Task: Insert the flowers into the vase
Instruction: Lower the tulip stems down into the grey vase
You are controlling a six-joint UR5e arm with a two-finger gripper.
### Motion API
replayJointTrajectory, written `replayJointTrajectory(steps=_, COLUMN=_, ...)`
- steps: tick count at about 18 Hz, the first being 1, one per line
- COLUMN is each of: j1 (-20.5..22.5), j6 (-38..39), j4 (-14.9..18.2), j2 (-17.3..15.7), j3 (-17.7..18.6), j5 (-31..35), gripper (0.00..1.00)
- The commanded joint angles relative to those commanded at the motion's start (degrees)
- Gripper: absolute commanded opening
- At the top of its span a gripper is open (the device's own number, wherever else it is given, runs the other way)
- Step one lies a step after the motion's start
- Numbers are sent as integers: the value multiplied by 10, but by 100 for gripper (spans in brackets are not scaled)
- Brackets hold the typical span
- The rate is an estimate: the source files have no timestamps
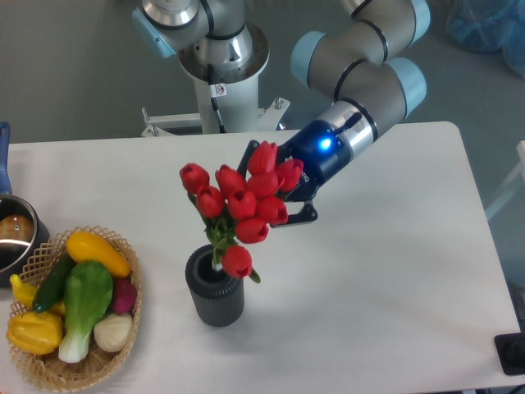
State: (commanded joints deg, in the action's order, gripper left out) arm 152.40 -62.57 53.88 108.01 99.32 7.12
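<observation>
With stems already down in the ribbed dark grey cylindrical vase [215, 289] on the white counter [385, 271], red tulip bunch [242, 203] leans right; end effector [289, 197] seemingly clenched on it, release left.

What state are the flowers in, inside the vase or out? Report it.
Partly in: the flowers' stems enter the vase's mouth, buds above, leaning toward the gripper.

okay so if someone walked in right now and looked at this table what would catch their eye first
Probably the flowers: a bright red tulip bunch near the table's middle, stems down in the dark ribbed vase. Right behind the blooms is the gripper, its blue light glowing, jaws hidden by the buds. At the left edge sits a wicker basket of colourful vegetables.
</observation>
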Motion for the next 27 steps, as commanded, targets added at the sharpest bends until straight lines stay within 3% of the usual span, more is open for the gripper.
replayJointTrajectory(steps=4, j1=-21, j6=-20, j4=-1, j2=19, j3=2, j5=24, gripper=1)
replayJointTrajectory(steps=16, j1=-32, j6=-50, j4=-20, j2=47, j3=16, j5=69, gripper=8)
replayJointTrajectory(steps=20, j1=-33, j6=-58, j4=-20, j2=51, j3=24, j5=88, gripper=17)
replayJointTrajectory(steps=24, j1=-33, j6=-56, j4=-18, j2=50, j3=27, j5=89, gripper=33)
replayJointTrajectory(steps=26, j1=-32, j6=-54, j4=-18, j2=49, j3=28, j5=97, gripper=64)
replayJointTrajectory(steps=27, j1=-32, j6=-52, j4=-18, j2=48, j3=28, j5=105, gripper=73)
